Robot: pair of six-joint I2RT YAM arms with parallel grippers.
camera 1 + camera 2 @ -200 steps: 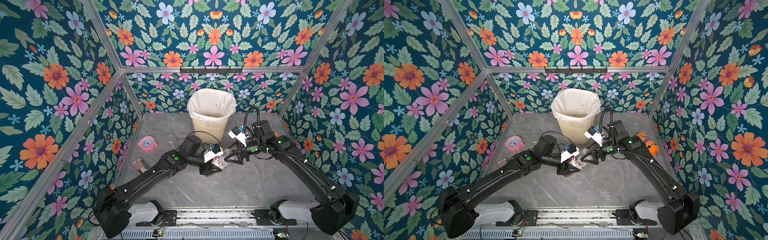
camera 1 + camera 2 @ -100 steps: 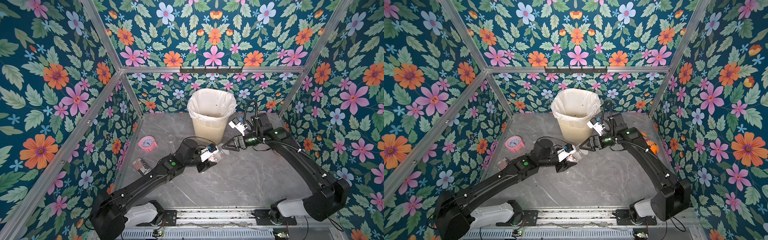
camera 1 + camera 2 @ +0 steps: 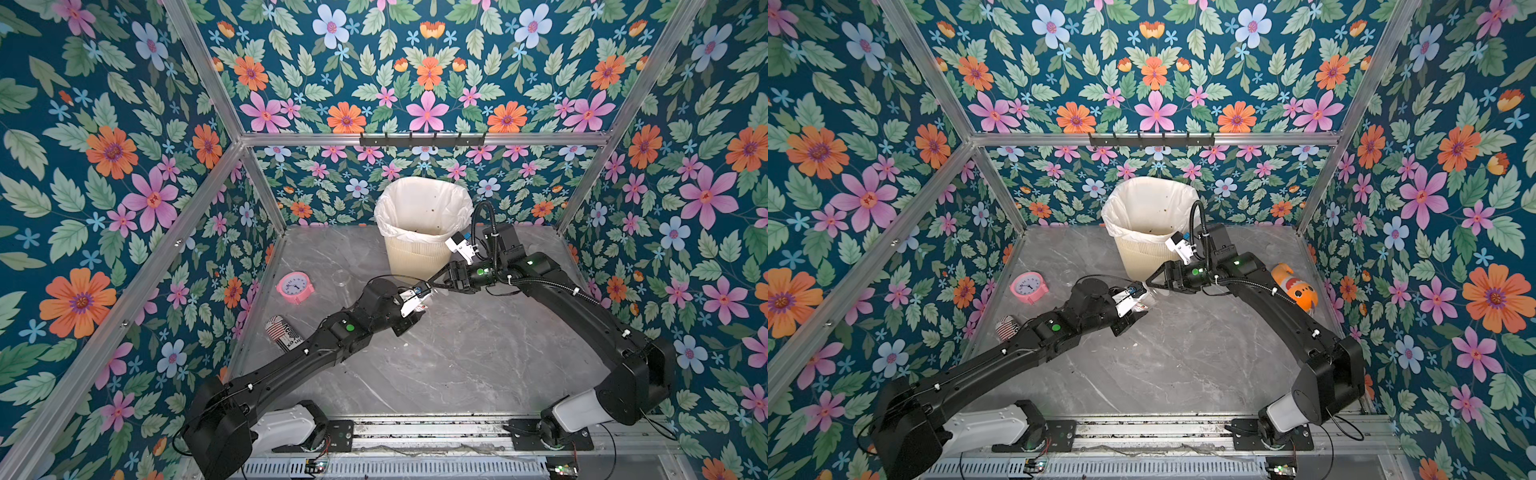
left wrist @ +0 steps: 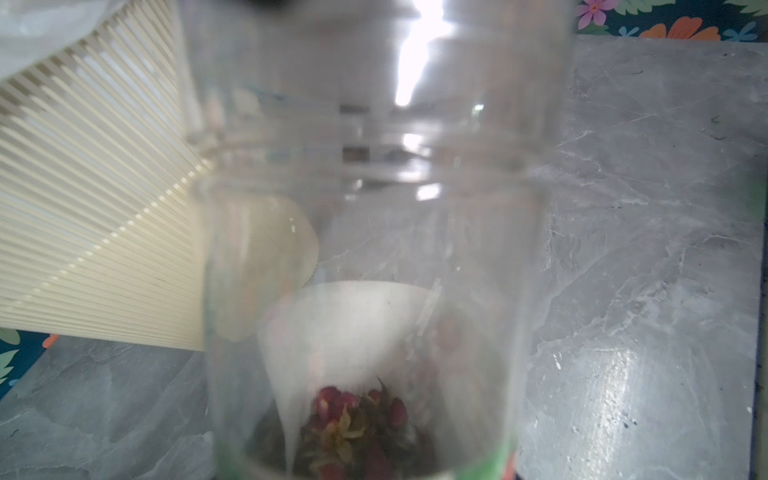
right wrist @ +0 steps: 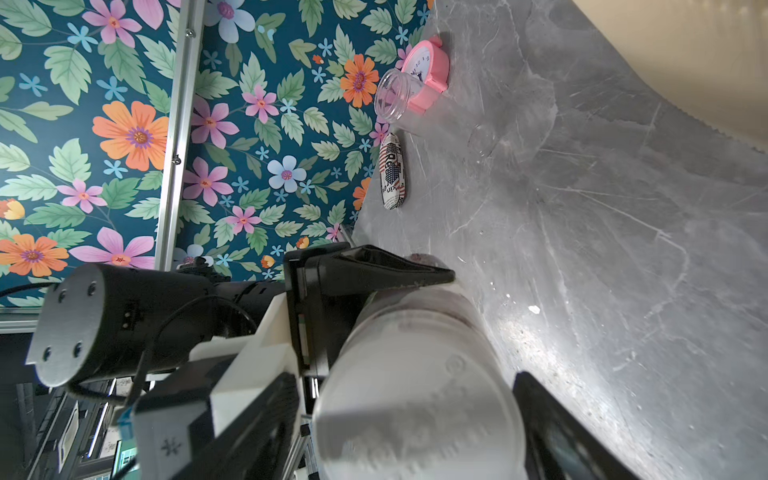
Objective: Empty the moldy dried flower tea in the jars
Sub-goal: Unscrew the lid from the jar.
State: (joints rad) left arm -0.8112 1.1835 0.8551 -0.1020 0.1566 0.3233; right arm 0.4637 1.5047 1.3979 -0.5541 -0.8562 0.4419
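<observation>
My left gripper (image 3: 419, 300) is shut on a clear jar (image 3: 428, 296) held on its side above the table, in front of the bin. Reddish-brown dried flower tea (image 4: 361, 428) lies inside that jar (image 4: 374, 249). Its white lid (image 5: 415, 407) points at my right gripper (image 3: 435, 286), whose fingers stand on either side of the lid. One finger (image 5: 536, 407) meets the rim and a narrow gap shows at the other. A second, empty clear jar (image 5: 395, 95) stands upright by the pink clock.
The cream ribbed bin (image 3: 424, 249) with a white liner stands at the back middle, just behind both grippers. A pink clock (image 3: 295, 286) and a striped can (image 3: 284, 332) are at the left wall. An orange toy (image 3: 1293, 286) lies behind the right arm.
Both arms moved toward the bin, the left carrying the jar. My right gripper came onto the white lid and its jaws narrowed around it.
</observation>
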